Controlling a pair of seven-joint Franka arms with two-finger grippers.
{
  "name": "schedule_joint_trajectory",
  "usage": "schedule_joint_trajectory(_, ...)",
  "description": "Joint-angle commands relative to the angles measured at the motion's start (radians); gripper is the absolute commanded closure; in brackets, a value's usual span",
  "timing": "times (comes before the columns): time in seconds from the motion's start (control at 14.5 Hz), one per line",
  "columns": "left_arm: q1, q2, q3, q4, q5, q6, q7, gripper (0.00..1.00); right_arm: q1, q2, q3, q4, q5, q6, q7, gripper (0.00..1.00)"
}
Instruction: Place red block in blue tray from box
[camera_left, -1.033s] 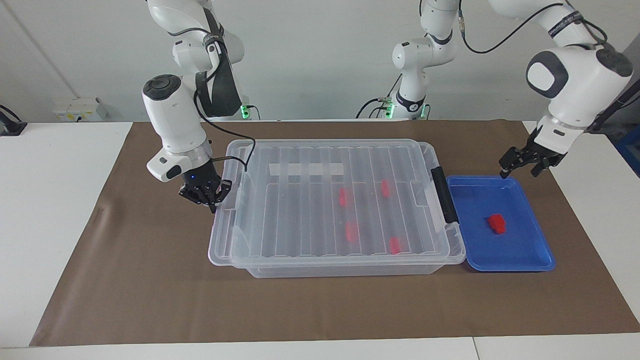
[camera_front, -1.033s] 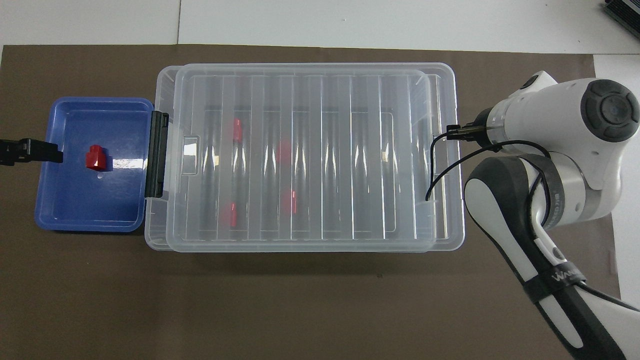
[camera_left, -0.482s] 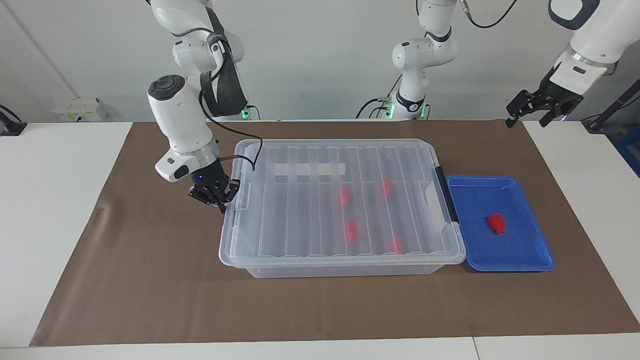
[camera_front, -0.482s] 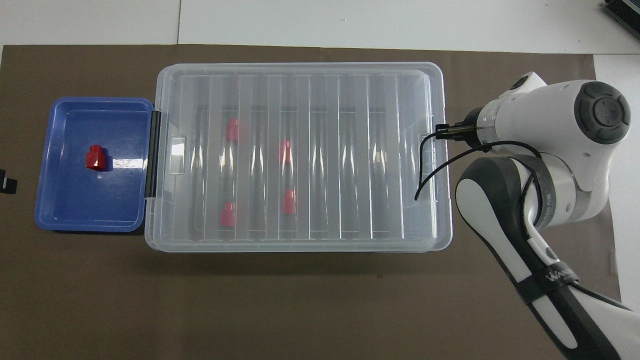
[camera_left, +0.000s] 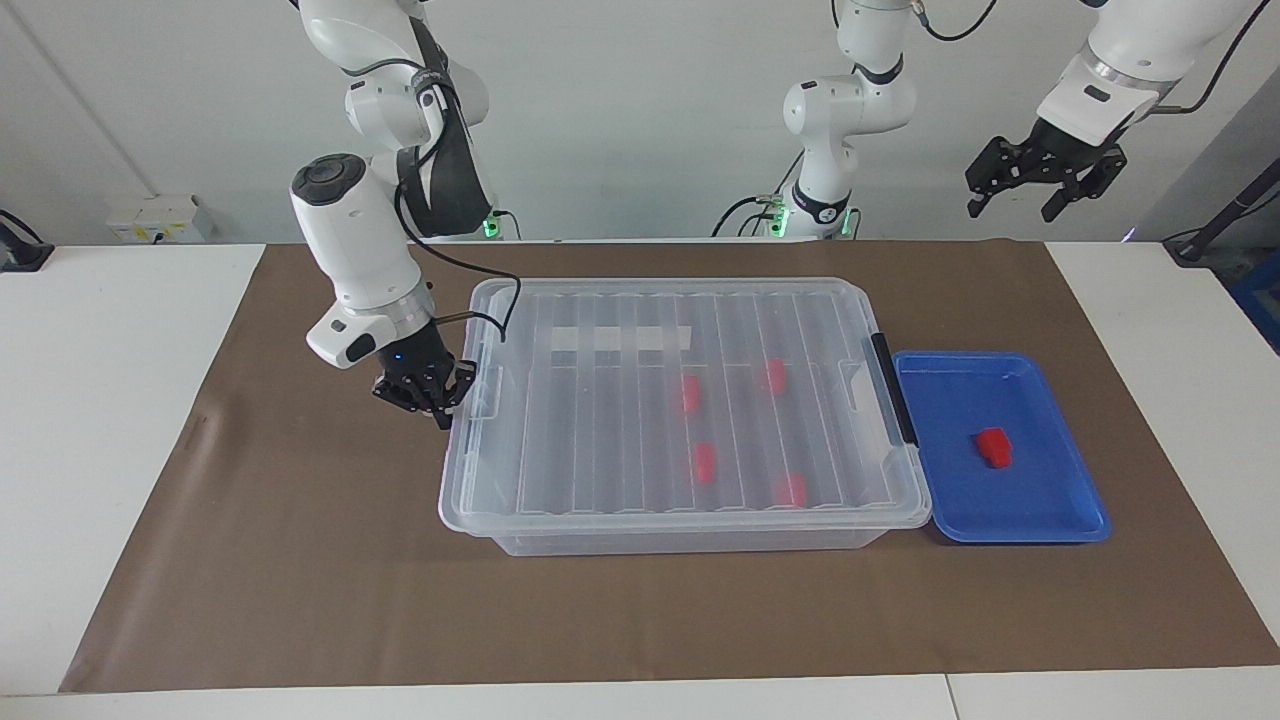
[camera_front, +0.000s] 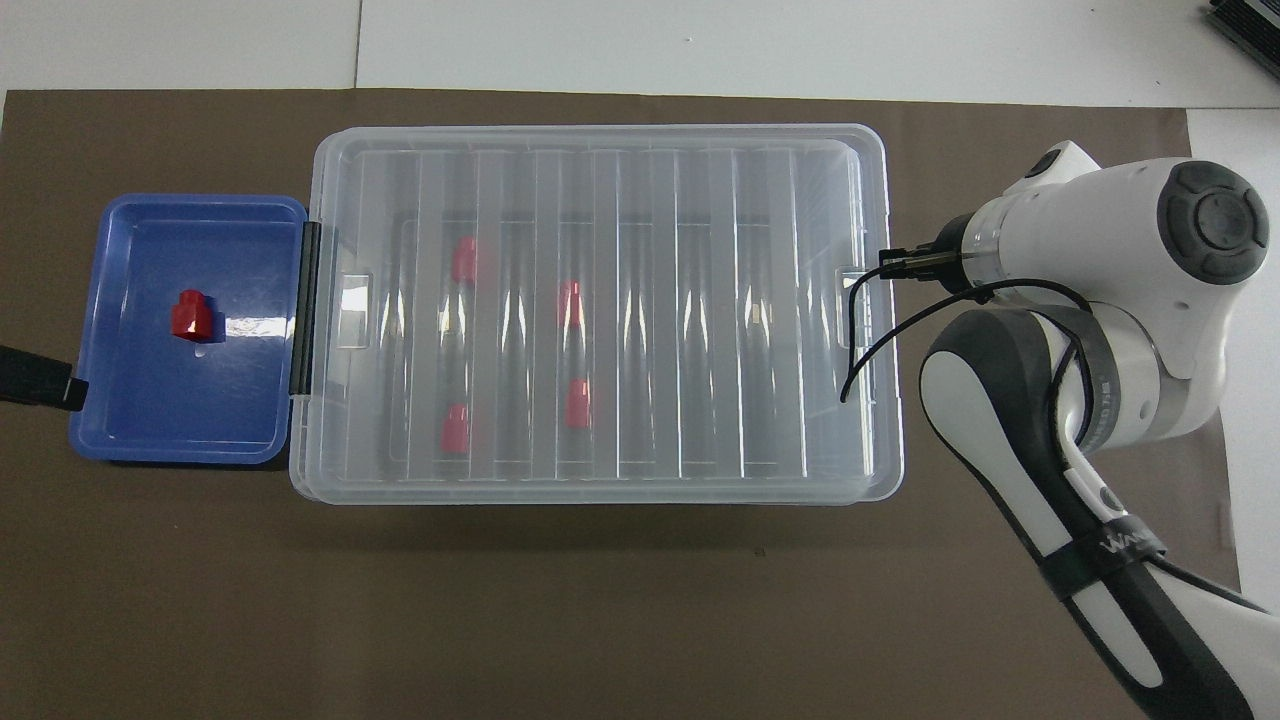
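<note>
I keep my right gripper at the lidded box, grip unreadable; left gripper hangs open. Red block sits in blue tray; jolting could shift the lid.

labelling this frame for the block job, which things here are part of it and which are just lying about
Part of the job:
- red block, lying in the blue tray
- box, lid on, four more red blocks inside
- right gripper, at the box's end
- left gripper, open, raised above the table's edge

Just lying about:
- brown mat
- white wall socket box
</note>
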Motion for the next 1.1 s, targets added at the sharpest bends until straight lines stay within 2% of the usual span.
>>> schedule_joint_trajectory(0.0,-0.034,-0.014,0.007,-0.021,0.025,-0.014,-0.011,0.0,-0.038,-0.034,0.001,0.007,-0.004,-0.063,-0.043,1.0)
schedule_joint_trajectory(0.28,-0.036,-0.014,0.019,-0.045,0.016,0.052,-0.15,0.0,-0.064,-0.118,-0.005,0.039,-0.086,-0.229,0.019,1.0)
schedule_joint_trajectory(0.41,-0.035,-0.064,0.033,-0.171,0.016,0.151,-0.155,0.0,-0.09,-0.148,-0.004,0.082,-0.096,-0.345,0.056,1.0)
schedule_joint_trajectory(0.55,-0.021,-0.08,0.033,-0.198,0.016,0.161,-0.156,0.0,-0.136,-0.183,-0.004,0.119,-0.085,-0.445,0.058,0.01)
schedule_joint_trajectory(0.69,-0.022,-0.057,0.034,-0.155,0.014,0.159,-0.159,0.0,-0.173,-0.214,-0.004,0.145,-0.082,-0.536,0.054,0.0)
schedule_joint_trajectory(0.83,-0.03,0.033,0.054,-0.085,0.016,0.137,-0.161,0.0,-0.181,-0.211,-0.004,0.2,-0.082,-0.632,0.058,0.0)
schedule_joint_trajectory(0.89,-0.036,0.063,0.057,-0.039,0.017,0.12,-0.161,0.0,-0.181,-0.212,-0.005,0.199,-0.082,-0.649,0.057,0.0)
schedule_joint_trajectory(1.03,-0.059,0.077,0.07,-0.022,0.022,0.088,-0.161,0.0,-0.181,-0.212,-0.004,0.199,-0.076,-0.64,0.057,0.0)
